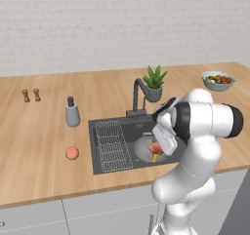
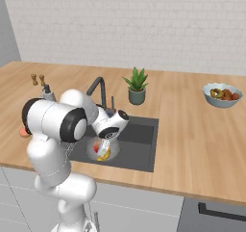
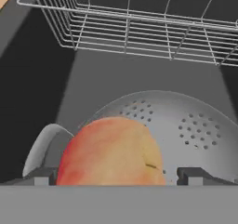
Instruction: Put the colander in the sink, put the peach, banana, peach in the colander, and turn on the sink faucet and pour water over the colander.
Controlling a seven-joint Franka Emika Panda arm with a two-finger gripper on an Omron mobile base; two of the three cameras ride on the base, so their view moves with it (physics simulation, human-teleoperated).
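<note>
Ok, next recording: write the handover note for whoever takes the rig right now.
Tool: open, low over the colander, a peach between the tips; a grip can't be confirmed.
Colander sits in the sink, beside the wire rack. The banana lies in it with that peach.
Second peach is on the counter, left of the sink.
Sink faucet: no water visible.
Done: colander placed, banana in, one peach at or in the colander.
Left: fetch the counter peach, then turn on the faucet over the colander.

Even, soft light was rendered everywhere; the sink (image 1: 114,131) interior was left darker; edges were slightly blurred.
</note>
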